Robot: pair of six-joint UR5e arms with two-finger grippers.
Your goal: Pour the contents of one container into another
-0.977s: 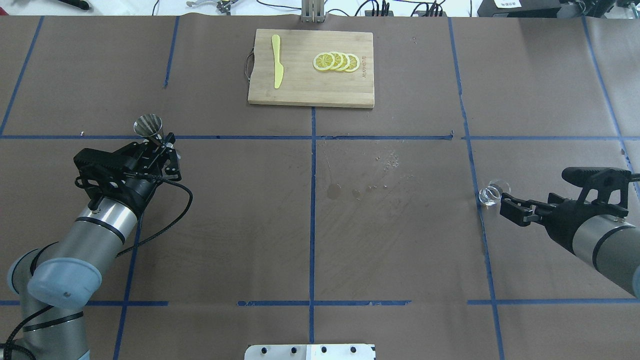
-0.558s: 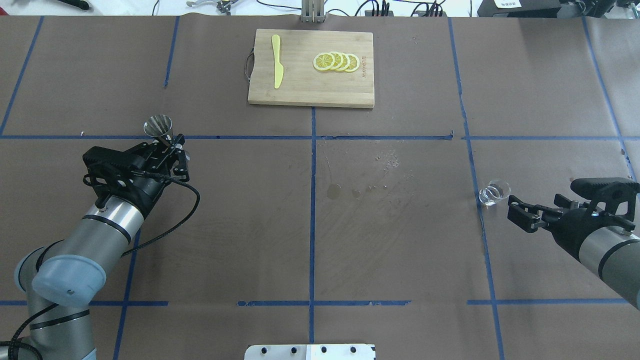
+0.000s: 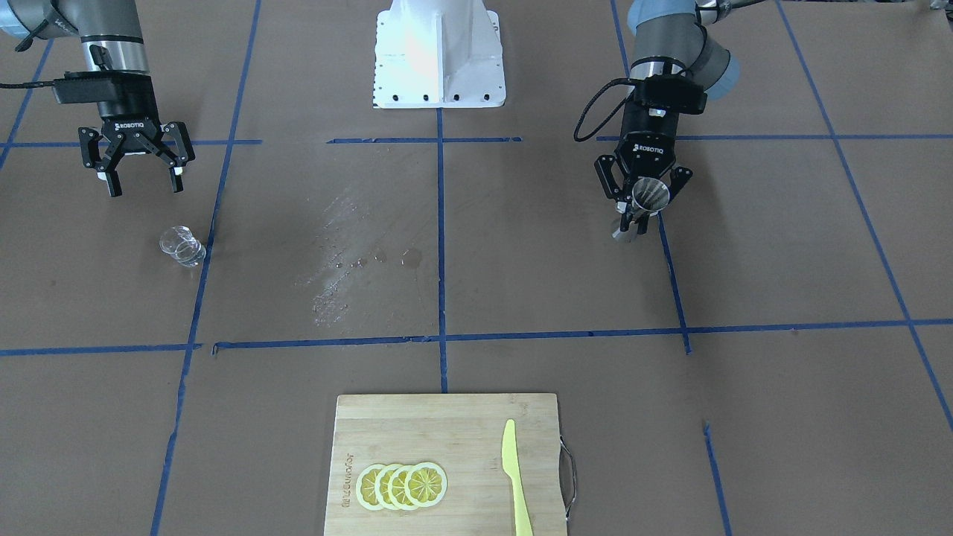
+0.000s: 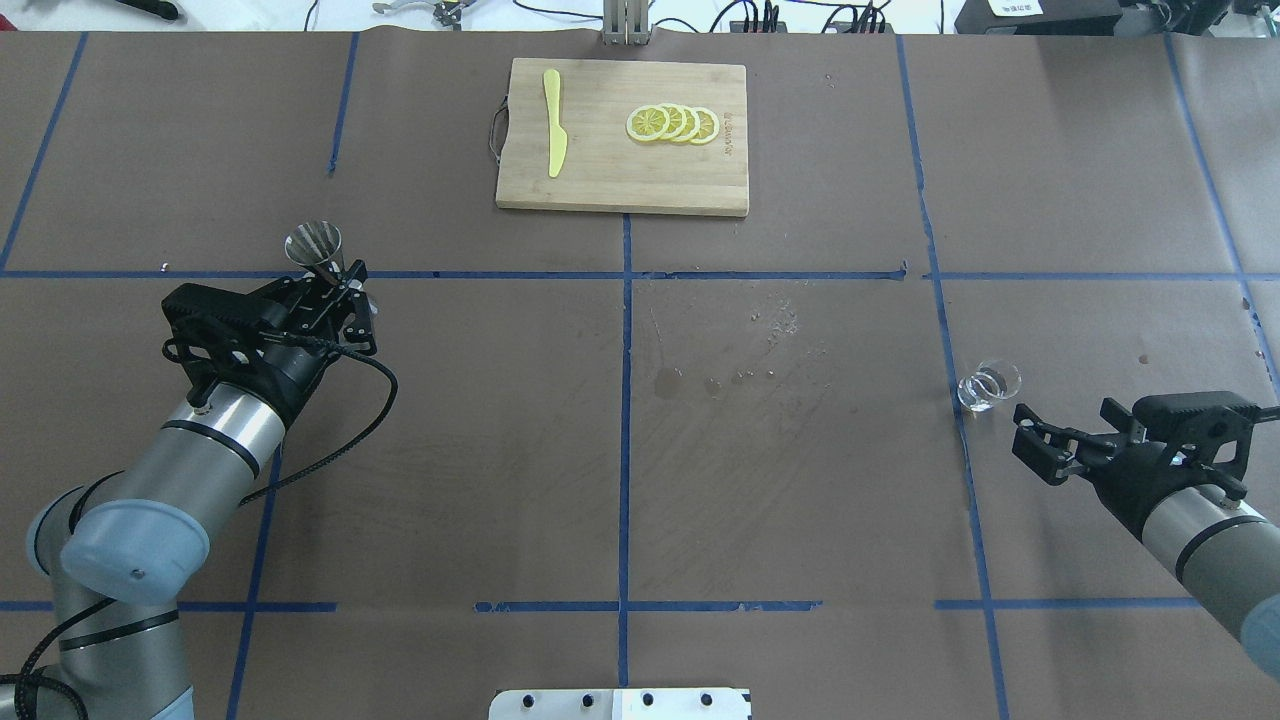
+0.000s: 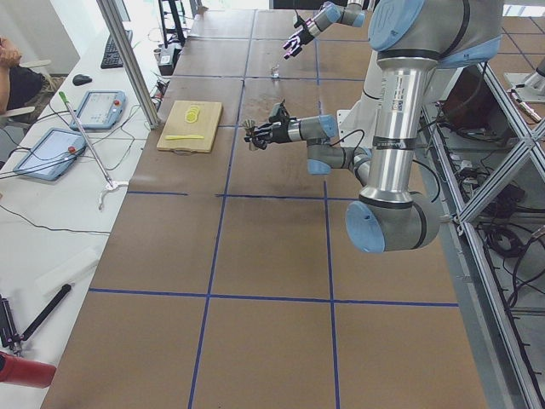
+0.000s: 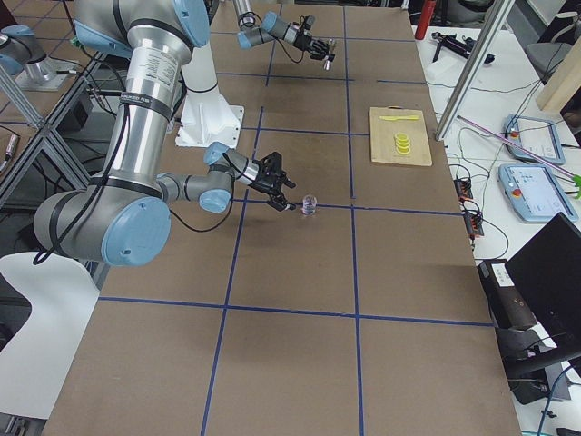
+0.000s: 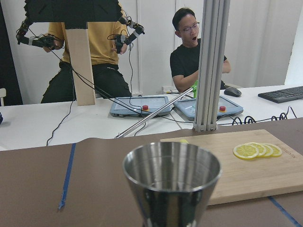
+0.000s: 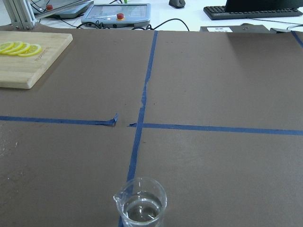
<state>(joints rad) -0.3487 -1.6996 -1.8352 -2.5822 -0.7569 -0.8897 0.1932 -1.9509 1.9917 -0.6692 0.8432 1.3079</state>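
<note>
The small clear round glass cup (image 4: 988,385) stands upright on the brown paper-covered bench (image 4: 800,480), on a blue tape line (image 4: 968,470), with a little clear liquid in its bottom. It is likely light, rigid, smooth enough to slip, and breakable if pinched hard or knocked. The best hold looks to be a gentle one across its round wall, above the thick base, keeping it level until the pour. The right gripper (image 4: 1030,445) sits low near the cup without touching it, its jaws spread wide and empty, the forearm reaching in at a steep slant and aimed at the cup. Well apart, the left gripper (image 4: 335,283) has its jaws closed on the narrow waist of the shiny hourglass-shaped steel jigger (image 4: 316,245), mouth up, apparently clear of the bench.
</note>
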